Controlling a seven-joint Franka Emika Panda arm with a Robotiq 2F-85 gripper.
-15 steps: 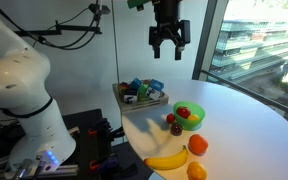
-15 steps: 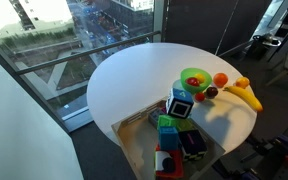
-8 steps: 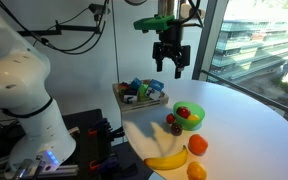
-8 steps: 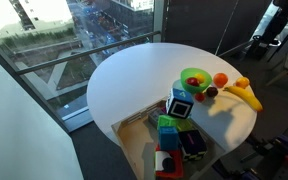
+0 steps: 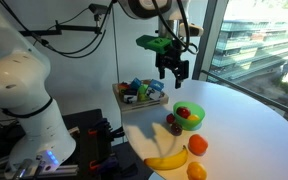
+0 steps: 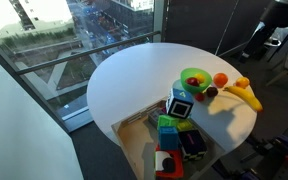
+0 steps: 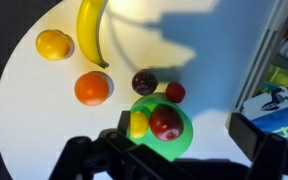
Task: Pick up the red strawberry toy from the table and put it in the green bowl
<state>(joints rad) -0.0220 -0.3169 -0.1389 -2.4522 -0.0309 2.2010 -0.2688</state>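
The small red strawberry toy (image 7: 174,92) lies on the white table right beside the lime-green bowl (image 7: 180,140); it also shows in an exterior view (image 5: 169,119). The green bowl (image 5: 192,123) (image 6: 194,72) holds a red apple-like fruit and a yellow piece. My gripper (image 5: 175,72) hangs open and empty, high above the table over the bowl and strawberry. In the wrist view its two dark fingers frame the bowl (image 7: 184,150).
A maroon piece (image 7: 144,82) lies next to the strawberry. An orange (image 7: 92,88), a banana (image 7: 92,30) and a second orange fruit (image 7: 54,44) lie beyond. A pale tray (image 5: 144,104) of mixed items stands by the table edge.
The gripper has come down from the top of the picture toward the table and now hangs lower, above the bowl. The objects have not moved.
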